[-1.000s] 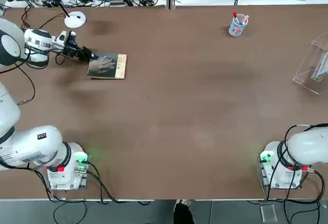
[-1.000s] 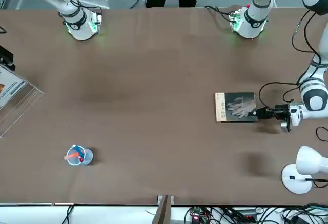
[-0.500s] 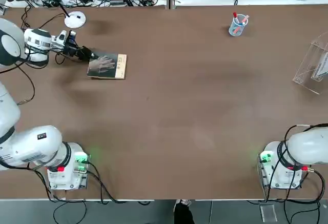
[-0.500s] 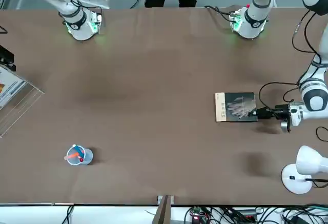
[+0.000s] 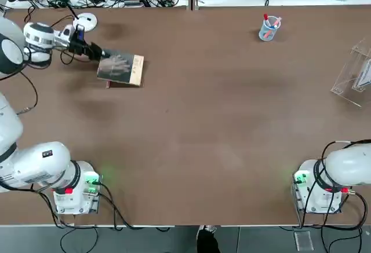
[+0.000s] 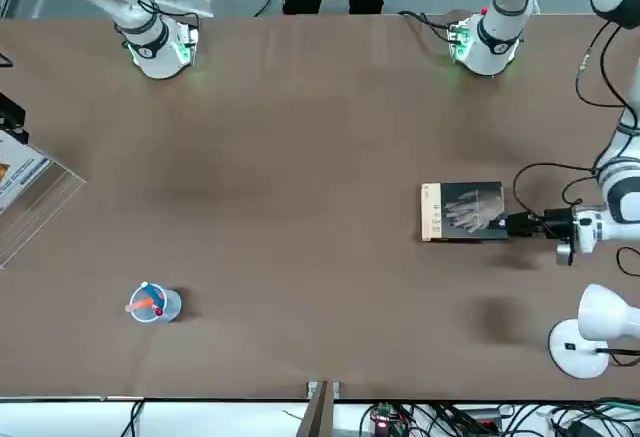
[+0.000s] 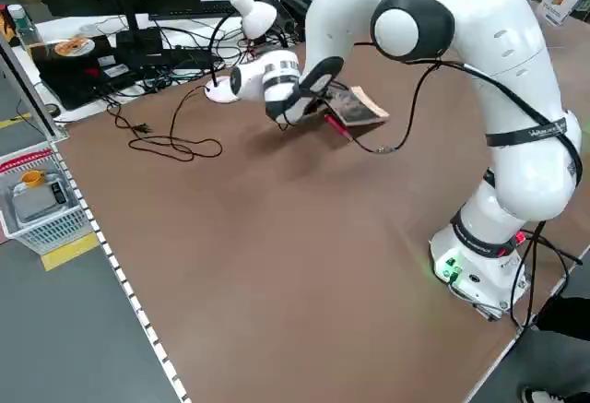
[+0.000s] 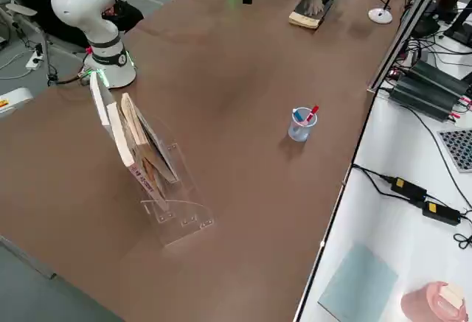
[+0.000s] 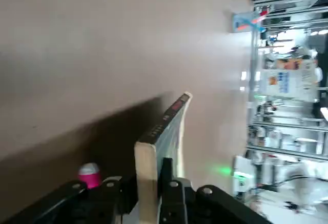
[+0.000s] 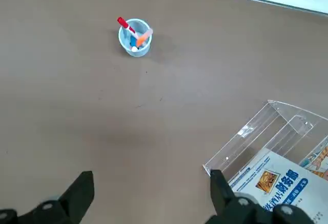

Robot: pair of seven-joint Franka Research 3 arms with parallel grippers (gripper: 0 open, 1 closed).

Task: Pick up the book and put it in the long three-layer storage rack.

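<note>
Book (image 5: 120, 68) sits at the upper left of your top view, one edge clamped in the left pincer (image 5: 99, 54) and tilted off the counter (image 5: 203, 120). Your rack (image 5: 353, 73) stands well apart at the far right edge, so the carry runs across the whole width. The right pincer (image 10: 148, 193), fingers spread and empty, hangs nearer the rack.

Brown table (image 5: 203, 120), white desk lamp (image 5: 78, 4), cable-strewn white bench (image 8: 413, 189)
</note>
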